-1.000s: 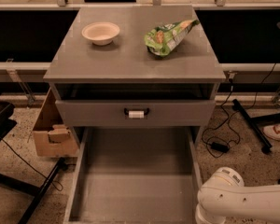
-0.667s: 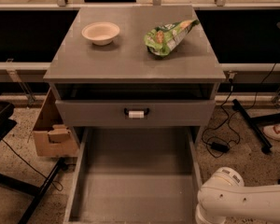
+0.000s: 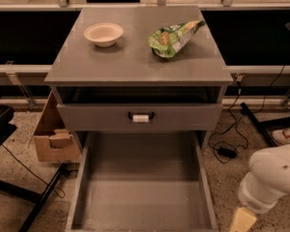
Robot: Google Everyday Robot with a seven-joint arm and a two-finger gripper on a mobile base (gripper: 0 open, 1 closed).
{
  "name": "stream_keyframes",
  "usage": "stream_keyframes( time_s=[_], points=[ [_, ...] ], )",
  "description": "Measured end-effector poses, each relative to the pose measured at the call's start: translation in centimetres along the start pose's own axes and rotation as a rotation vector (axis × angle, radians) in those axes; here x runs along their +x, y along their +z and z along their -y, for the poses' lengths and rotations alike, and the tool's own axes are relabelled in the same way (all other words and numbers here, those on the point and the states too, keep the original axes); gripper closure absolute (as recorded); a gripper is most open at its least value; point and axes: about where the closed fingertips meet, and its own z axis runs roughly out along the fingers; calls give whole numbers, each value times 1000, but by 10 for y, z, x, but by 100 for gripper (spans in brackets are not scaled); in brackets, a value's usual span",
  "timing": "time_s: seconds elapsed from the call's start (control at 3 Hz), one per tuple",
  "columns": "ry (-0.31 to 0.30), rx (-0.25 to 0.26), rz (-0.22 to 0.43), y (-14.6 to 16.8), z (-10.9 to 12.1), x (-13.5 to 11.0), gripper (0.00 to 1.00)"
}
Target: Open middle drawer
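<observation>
We see the hand (image 3: 243,220) only as a pale tip at the bottom edge, just right of the middle drawer (image 3: 140,192) and below the white arm (image 3: 273,173). We cannot tell whether it is open or closed; it touches nothing we can make out.

The middle drawer is pulled far out toward us, its grey inside bare, its front cut off by the bottom edge. Directly behind and above it sits the tagged drawer (image 3: 183,117), which looks closed. Left of the middle drawer stands a cardboard box (image 3: 53,137); right of it is open floor with a black cable (image 3: 227,151). Above, the counter (image 3: 135,64) carries a bowl (image 3: 103,34) and a green bag (image 3: 174,35).

Since a second ago the arm has shifted right, away from the middle drawer; the drawer is equally far out.
</observation>
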Motion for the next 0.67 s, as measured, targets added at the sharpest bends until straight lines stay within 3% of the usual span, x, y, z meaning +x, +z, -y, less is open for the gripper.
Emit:
stream_keyframes(
  time_s=[0.33,0.67],
  points=[
    [62,50,73,-92,32,32,0],
    [-25,173,119,-178,52,30,0]
  ],
)
